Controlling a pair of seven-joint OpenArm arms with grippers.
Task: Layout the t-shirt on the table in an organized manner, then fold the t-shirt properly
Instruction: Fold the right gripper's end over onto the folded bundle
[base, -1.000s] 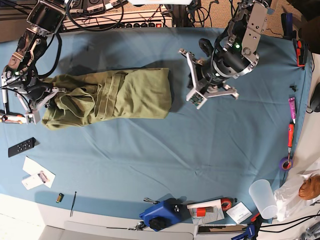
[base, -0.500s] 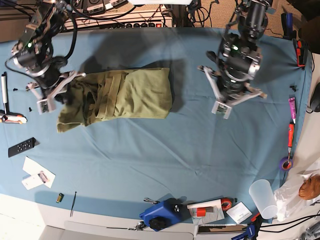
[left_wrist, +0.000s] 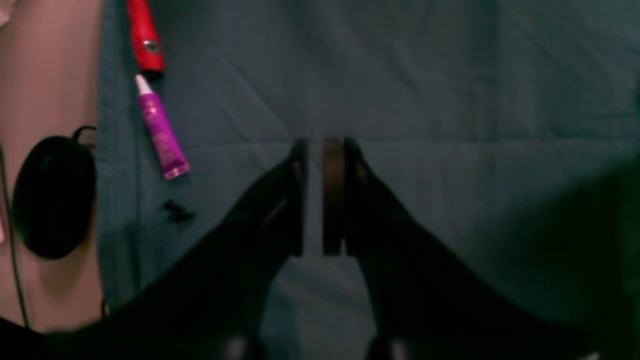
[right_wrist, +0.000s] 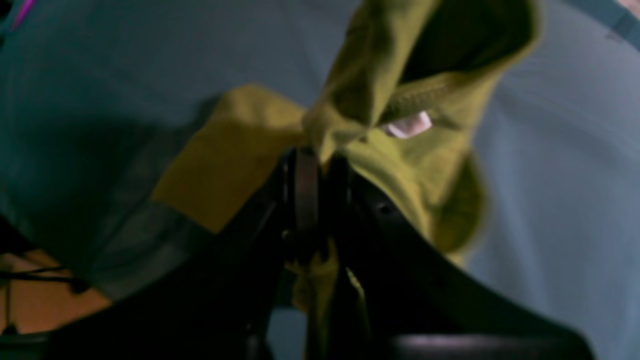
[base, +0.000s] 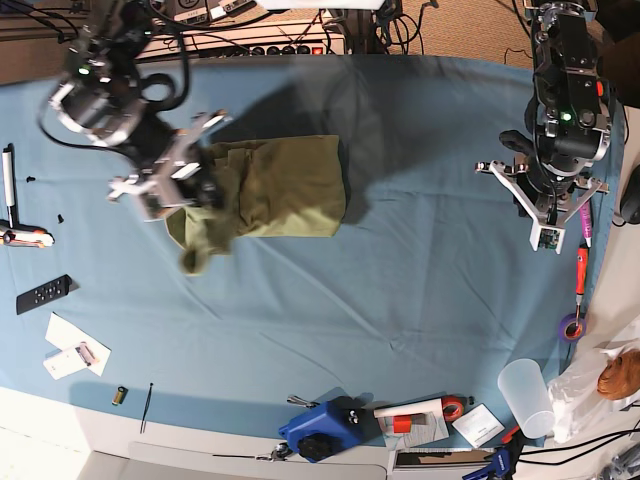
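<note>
Risk of the fold collapsing under a one-sided lift.
Right gripper (right_wrist: 317, 165) has its fingers pinched nearly together on the collar end of the t-shirt (base: 275, 188), which lies bunched on the table (base: 400, 280), one end raised. Left gripper (left_wrist: 320, 195) hangs by the table's right edge, fingers nearly closed on nothing. Thin cloth may slip out, or the far half may drag and bunch.

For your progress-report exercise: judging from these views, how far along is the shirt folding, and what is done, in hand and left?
Done: the t-shirt lies folded into a narrow band on the table.
In hand: the right gripper is shut on the t-shirt's collar end, lifting it toward the other end.
Left: laying that fold flat and releasing. The left gripper is shut on nothing, near the purple tube.
</note>
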